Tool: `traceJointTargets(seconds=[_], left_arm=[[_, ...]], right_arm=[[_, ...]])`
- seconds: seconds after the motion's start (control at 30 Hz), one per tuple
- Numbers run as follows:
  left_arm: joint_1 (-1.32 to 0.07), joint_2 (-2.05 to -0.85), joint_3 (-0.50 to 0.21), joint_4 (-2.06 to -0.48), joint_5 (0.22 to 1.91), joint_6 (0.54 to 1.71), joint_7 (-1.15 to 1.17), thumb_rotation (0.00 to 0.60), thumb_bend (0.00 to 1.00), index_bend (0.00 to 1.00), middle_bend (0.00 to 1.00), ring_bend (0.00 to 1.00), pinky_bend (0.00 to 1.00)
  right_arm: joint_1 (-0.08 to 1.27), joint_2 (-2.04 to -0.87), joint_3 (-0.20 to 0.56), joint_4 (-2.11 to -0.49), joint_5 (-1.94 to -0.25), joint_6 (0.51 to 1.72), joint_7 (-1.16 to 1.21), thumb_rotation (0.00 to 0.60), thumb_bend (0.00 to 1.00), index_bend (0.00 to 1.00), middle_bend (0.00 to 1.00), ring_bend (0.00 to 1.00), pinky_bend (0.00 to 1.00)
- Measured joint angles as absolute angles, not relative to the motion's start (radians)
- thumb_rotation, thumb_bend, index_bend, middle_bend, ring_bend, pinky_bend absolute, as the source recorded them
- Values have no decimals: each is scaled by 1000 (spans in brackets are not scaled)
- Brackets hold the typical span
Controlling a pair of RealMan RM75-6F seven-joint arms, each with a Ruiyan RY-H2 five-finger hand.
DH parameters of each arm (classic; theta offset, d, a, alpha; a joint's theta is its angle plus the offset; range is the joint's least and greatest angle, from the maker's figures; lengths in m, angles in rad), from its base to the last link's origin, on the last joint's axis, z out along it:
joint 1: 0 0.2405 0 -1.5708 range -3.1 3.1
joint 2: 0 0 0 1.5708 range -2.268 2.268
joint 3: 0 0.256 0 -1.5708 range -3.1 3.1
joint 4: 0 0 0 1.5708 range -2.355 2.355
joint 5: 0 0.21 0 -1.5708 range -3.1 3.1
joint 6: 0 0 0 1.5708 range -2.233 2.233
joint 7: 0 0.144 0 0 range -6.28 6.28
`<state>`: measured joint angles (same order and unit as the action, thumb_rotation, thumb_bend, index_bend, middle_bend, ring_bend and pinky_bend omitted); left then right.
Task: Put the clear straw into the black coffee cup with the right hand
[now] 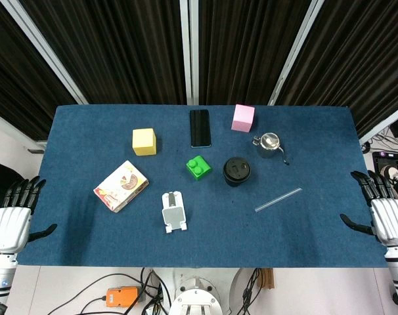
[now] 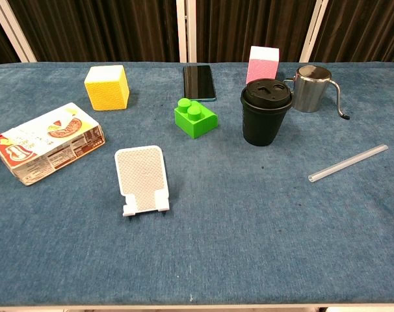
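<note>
A clear straw (image 1: 278, 199) (image 2: 348, 163) lies flat on the blue table, slanting up to the right. The black coffee cup (image 1: 236, 170) (image 2: 266, 112) stands upright with its lid on, left of and beyond the straw. My right hand (image 1: 385, 209) hovers off the table's right edge, fingers spread and holding nothing, well to the right of the straw. At the table's left edge my left hand (image 1: 13, 214) is likewise spread and empty. Neither hand shows in the chest view.
Around the cup stand a green brick (image 1: 198, 168), a small metal pitcher (image 1: 269, 144), a pink block (image 1: 243, 117) and a black phone (image 1: 199, 127). A yellow block (image 1: 144, 141), a snack box (image 1: 121, 185) and a white phone stand (image 1: 173, 210) sit on the left half.
</note>
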<state>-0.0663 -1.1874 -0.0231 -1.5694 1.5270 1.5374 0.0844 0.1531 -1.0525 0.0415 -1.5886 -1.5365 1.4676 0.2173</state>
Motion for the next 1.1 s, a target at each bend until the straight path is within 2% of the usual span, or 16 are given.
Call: traceJointTargets(seconds=[0.13, 0.23, 0.37, 0.57, 0.77, 1.1], left_arm=[[-66, -1188, -24, -1566, 1519, 1528, 83, 600, 0, 0, 41, 0, 0], [-65, -1189, -21, -1563, 1523, 1528, 87, 600, 0, 0, 41, 0, 0], [-65, -1192, -22, -1564, 1527, 1532, 84, 600, 0, 0, 41, 0, 0], [-66, -1187, -26, -1563, 1526, 1531, 86, 600, 0, 0, 42, 0, 0], [-66, -1192, -28, -1556, 1516, 1524, 77, 600, 0, 0, 42, 0, 0], [-62, -1198, -28, -1543, 1510, 1522, 66, 600, 0, 0, 41, 0, 0]], right_arm=[[174, -1057, 38, -1598, -1551, 1430, 182, 600, 343, 191, 163, 0, 94], [201, -1065, 32, -1603, -1573, 1388, 124, 600, 344, 267, 163, 10, 111], [247, -1100, 30, -1600, -1595, 1319, -33, 600, 351, 350, 176, 76, 135], [328, -1214, 39, -1554, -1612, 1211, -322, 600, 400, 481, 223, 105, 139], [405, -1359, 49, -1438, -1619, 1127, -501, 600, 447, 524, 246, 112, 148], [458, -1480, 48, -1301, -1603, 1081, -591, 600, 455, 536, 247, 113, 148]])
